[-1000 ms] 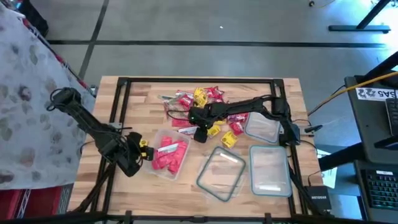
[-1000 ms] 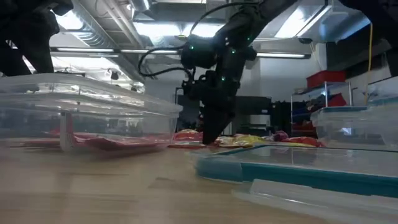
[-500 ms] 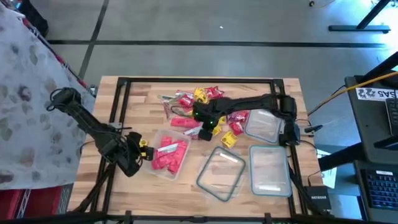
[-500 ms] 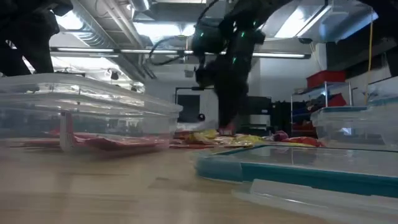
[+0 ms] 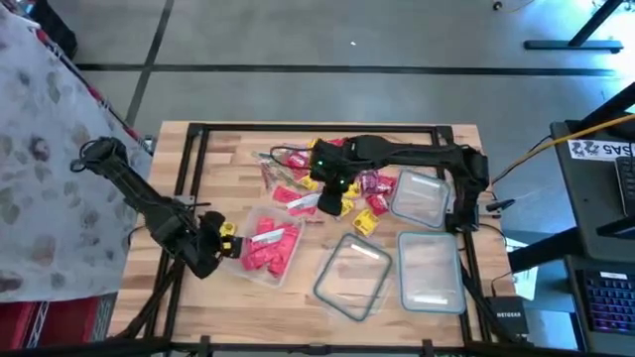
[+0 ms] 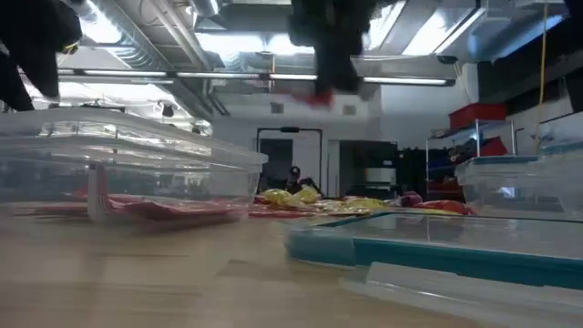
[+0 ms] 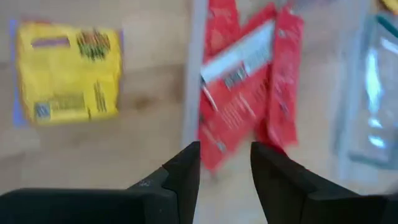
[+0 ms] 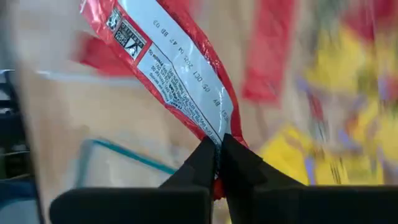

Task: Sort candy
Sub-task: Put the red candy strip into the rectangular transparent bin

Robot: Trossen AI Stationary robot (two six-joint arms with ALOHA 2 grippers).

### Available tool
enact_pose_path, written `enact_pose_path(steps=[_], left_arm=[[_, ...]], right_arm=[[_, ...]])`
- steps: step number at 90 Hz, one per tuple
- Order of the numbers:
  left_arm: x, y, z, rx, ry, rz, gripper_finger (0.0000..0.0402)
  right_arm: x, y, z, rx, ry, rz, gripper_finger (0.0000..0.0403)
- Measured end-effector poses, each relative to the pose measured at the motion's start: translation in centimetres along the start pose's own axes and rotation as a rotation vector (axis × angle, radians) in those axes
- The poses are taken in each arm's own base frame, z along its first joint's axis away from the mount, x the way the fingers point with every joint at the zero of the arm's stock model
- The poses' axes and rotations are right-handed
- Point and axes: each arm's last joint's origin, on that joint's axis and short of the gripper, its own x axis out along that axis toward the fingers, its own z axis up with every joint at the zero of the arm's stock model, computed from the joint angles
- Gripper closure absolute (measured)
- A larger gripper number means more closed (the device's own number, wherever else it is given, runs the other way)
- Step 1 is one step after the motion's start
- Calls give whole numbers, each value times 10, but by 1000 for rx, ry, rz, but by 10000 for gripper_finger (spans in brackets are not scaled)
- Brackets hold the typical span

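High view: the right gripper (image 5: 319, 195) hangs over the loose heap of small shiny red and yellow wrapped candy (image 5: 342, 178) on the wooden worktop (image 5: 228, 164). A long red foil candy packet (image 5: 298, 197) sticks out from it toward the clear plastic container of red packets (image 5: 268, 244). The left gripper (image 5: 222, 241) waits just beside that container, a small yellow wrapped piece (image 5: 228, 231) at its tip. Two empty clear containers (image 5: 429, 268) lie on the far side of the right gripper from the filled one.

Low view: the right gripper (image 6: 330, 84) is raised well above the worktop, with a smear of red below it; the arm is cut off at the frame's top and the grip cannot be made out.

Left wrist view: the fingers (image 7: 186, 167) stand narrowly apart with nothing between them; red packets (image 7: 245, 87) lie ahead, and a square yellow packet (image 7: 67, 73) off to one side.

Right wrist view: the fingers (image 8: 208, 158) are pinched tight on the end seam of the red foil packet (image 8: 168, 68), which droops away from them. It looks light, thin, limp and slippery; a seam grip is likely the surest, though a slack one could let it slide out. The background is too smeared to read.
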Motion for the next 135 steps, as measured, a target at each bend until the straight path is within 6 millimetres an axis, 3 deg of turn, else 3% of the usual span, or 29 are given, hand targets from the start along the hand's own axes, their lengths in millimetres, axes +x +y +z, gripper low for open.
enact_pose_path(steps=[11,25,43,62,72,93,111,124,135], left_arm=[[-28,-4,13,-9,41,-127,279],[-51,-1,31,50,-34,-269,279],[-61,3,42,66,-160,-347,279],[-59,2,48,51,-274,-352,279],[-58,1,49,57,-289,-348,279],[-57,0,52,54,-304,-340,279],[-57,-1,54,53,-316,-335,279],[-56,-1,55,44,-320,-333,279],[-56,-2,55,32,-311,-335,279]], right_arm=[[1,29,22,-122,-76,28,402],[34,50,43,-208,-118,39,402],[84,52,54,-288,-93,39,402],[119,49,52,-286,-66,52,395],[124,52,54,-279,-85,71,358],[126,52,54,-232,-82,77,233],[99,22,65,-133,-107,69,189],[66,-24,69,-82,-105,-34,192],[65,-57,54,-18,43,-80,199]])
